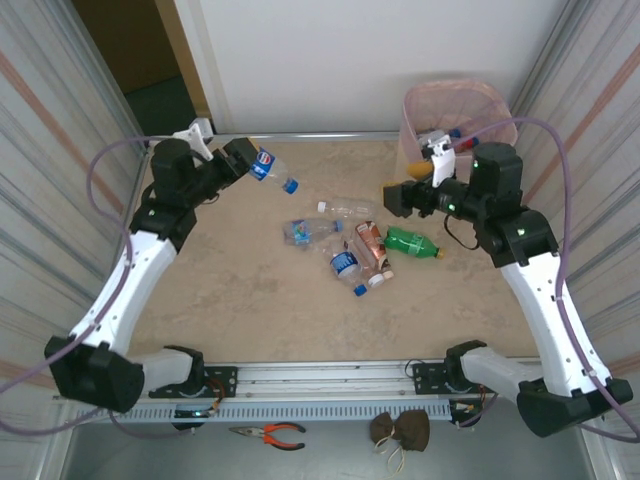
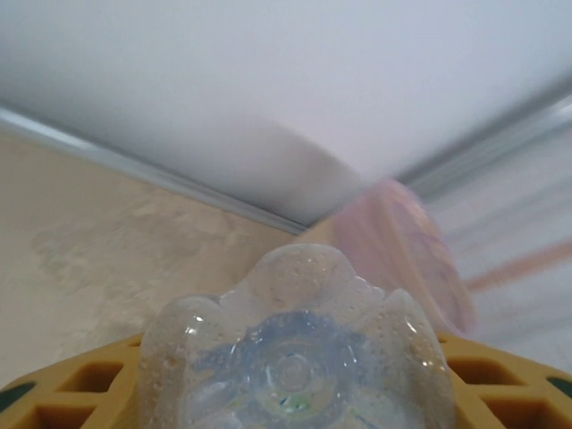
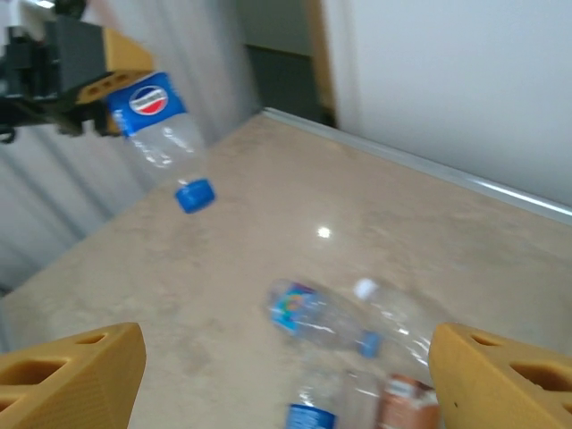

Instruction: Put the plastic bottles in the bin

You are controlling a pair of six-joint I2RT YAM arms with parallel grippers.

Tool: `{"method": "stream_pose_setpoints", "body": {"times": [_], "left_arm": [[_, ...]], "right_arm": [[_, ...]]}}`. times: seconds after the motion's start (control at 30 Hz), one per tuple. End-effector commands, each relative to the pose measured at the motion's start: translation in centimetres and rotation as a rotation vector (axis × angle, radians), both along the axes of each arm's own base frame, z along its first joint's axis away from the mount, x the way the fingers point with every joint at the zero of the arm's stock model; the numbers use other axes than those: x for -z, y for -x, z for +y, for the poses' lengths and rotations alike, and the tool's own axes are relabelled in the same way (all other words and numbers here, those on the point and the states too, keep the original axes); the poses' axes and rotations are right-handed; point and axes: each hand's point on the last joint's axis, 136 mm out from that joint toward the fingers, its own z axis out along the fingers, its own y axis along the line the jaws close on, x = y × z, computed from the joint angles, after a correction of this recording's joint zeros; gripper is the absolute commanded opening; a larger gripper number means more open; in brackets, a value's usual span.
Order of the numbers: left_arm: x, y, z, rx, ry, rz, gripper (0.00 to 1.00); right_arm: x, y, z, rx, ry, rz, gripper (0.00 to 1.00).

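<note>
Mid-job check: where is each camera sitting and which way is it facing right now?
Top external: above, behind the bases, looking down at the table; both arms, left gripper shut on Pepsi bottle, right gripper open.
Left wrist: faces the far wall and bin; own fingers around the bottle's base.
Right wrist: faces left across loose bottles toward the left gripper; own fingers apart.
Shared: Pepsi bottle shows in all three.

bin (image 1: 412, 125) — far right corner | bottles (image 1: 345, 264) — table (image 1: 250, 295) centre, left of it

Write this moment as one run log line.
left pincer: shut on Pepsi bottle, in air; right pincer: open, empty; bin: far right; table: several bottles lying
</note>
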Motion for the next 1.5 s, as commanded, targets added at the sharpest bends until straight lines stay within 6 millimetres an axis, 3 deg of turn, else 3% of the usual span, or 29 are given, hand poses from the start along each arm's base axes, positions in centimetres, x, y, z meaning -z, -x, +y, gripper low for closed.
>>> {"method": "stream_pose_setpoints", "body": {"times": [0.0, 0.13, 0.37, 0.7, 0.97, 1.47], "left_arm": [[-3.5, 4.0, -2.8, 0.243, -0.076, -0.271, 0.52], [-5.5, 8.1, -4.4, 0.404, -0.116, -0.424, 0.52], [-8.0, 15.1, -7.3, 0.664, -0.176, -0.669, 0.51], [-9.3, 20.6, -10.2, 0.890, -0.163, -0.828, 0.48], [-9.7, 21.3, -11.2, 0.930, -0.165, -0.849, 0.48], [-9.6, 21.6, -11.7, 0.943, -0.163, -0.855, 0.49]], "right_arm": [[-2.9, 2.4, 3.2, -0.162, -0.107, -0.077, 0.81], [-3.2, 4.6, 6.1, -0.293, -0.122, -0.088, 0.82], [-3.9, 7.6, 9.3, -0.468, -0.151, -0.093, 0.83], [-5.0, 9.6, 12.0, -0.599, -0.185, -0.092, 0.86], [-4.4, 11.7, 13.6, -0.699, -0.172, -0.091, 0.83], [-4.2, 12.3, 14.6, -0.737, -0.175, -0.078, 0.58]]}}
